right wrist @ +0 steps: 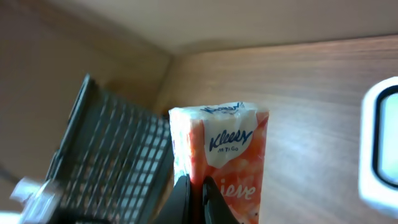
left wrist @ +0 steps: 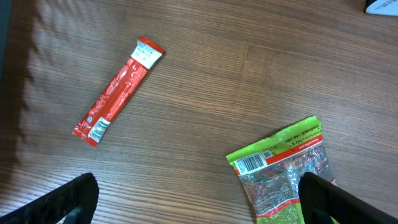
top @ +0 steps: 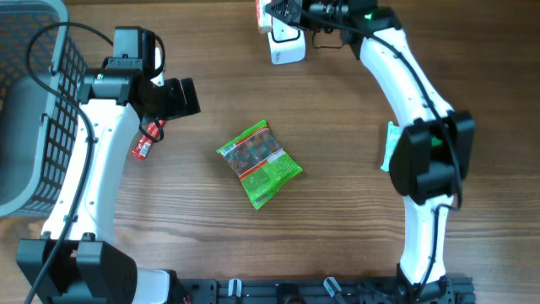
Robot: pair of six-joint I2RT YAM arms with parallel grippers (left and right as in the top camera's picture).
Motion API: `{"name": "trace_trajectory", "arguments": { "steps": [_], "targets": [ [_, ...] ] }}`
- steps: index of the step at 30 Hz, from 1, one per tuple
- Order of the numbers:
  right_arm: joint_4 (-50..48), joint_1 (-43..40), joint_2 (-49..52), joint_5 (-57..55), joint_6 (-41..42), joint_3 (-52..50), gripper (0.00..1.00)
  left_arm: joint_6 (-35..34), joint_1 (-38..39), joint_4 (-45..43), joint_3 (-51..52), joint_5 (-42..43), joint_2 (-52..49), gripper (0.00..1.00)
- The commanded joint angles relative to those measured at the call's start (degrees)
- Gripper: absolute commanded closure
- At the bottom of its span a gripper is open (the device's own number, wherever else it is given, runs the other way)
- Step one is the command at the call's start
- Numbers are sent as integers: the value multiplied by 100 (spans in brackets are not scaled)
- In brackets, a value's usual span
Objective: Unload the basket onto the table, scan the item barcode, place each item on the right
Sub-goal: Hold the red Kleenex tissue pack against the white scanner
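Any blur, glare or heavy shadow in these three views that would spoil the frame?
Right wrist: the tissue pack is readable, but the basket and the scanner behind it are soft. Left wrist: sharp, with the barcodes on the red stick and green packet clear; a shadow darkens the left edge. Overhead: even light, no glare, nothing blurred.

You get bright, even overhead light; right wrist view partly blurred: tissue pack point(right wrist: 231, 146) readable, basket point(right wrist: 115, 165) smeared.
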State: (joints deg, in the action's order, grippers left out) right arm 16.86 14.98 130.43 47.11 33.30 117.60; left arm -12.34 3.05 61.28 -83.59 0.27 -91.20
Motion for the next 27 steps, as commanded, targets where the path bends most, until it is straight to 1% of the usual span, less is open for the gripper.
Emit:
{"name": "trace_trajectory", "arguments": {
  "steps": [1,7,16,27],
  "targets": [
    [-356,-188,538,-238,675,79,96,-13,4,-15,0,28,-4,0],
    [-713,-262,988,-404,743,79,96,-15,4,-15,0,28,-4,0],
    [-656,-271,1005,-1139,723,79,96,-15,4,-15,0,28,-4,0],
    [-656,-229,1049,-1084,719,76,95,-15,4,-15,0,28,-4,0]
  ]
}}
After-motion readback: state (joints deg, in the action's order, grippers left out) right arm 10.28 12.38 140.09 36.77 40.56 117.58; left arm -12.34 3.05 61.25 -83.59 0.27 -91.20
